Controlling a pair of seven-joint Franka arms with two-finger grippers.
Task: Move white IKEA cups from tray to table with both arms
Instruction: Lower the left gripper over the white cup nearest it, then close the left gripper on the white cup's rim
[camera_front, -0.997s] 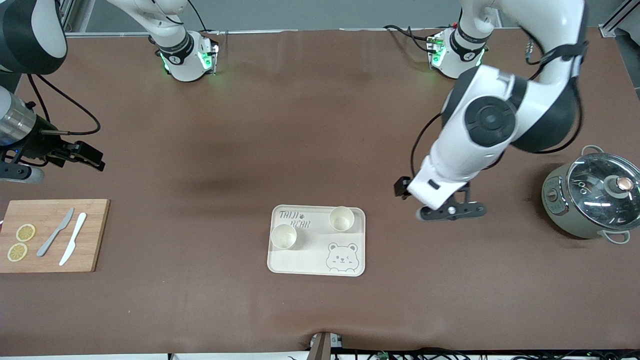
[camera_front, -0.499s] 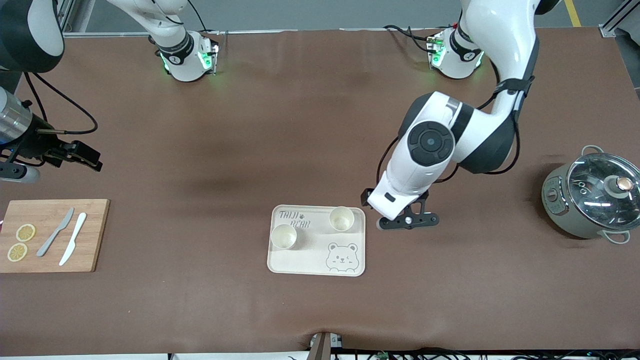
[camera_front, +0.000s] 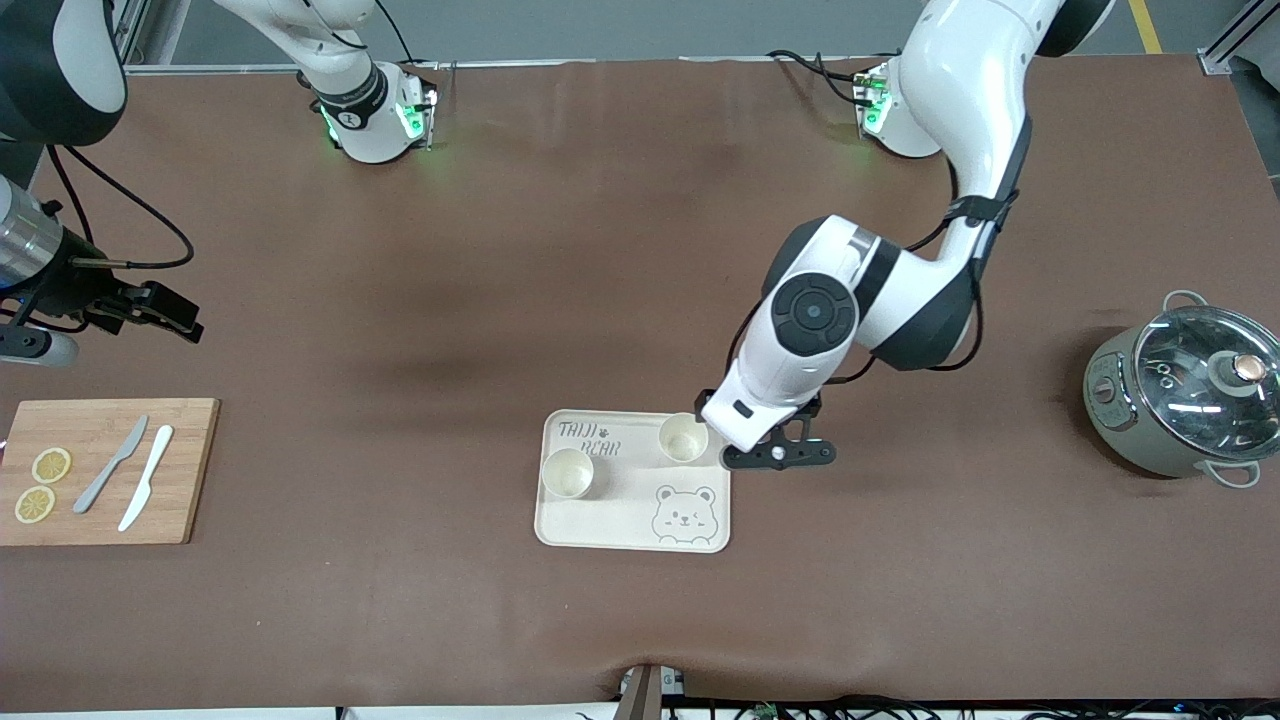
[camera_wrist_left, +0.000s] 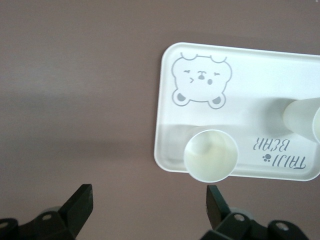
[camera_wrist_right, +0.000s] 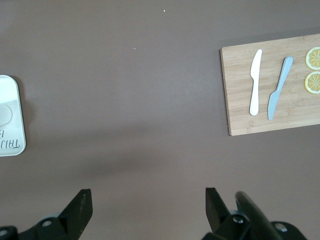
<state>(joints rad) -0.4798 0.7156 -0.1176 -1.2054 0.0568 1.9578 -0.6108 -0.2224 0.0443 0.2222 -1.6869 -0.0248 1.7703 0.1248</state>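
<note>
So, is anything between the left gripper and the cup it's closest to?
No. In the left wrist view the open left gripper faces the nearer white cup on the bear tray, with only bare tabletop and tray rim between.

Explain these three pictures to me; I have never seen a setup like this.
Two white robot arms stand at a brown table. One picture looks down from a high camera facing them; the other two come from cameras on each arm's wrist.

On the table lie a bear-printed tray holding two white cups, a wooden board with two knives and two lemon slices, and a grey-green pot with a glass lid.

The left tool is open over the tray's edge beside one cup and holds nothing. The right tool waits, open and empty, above bare table near the board.
</note>
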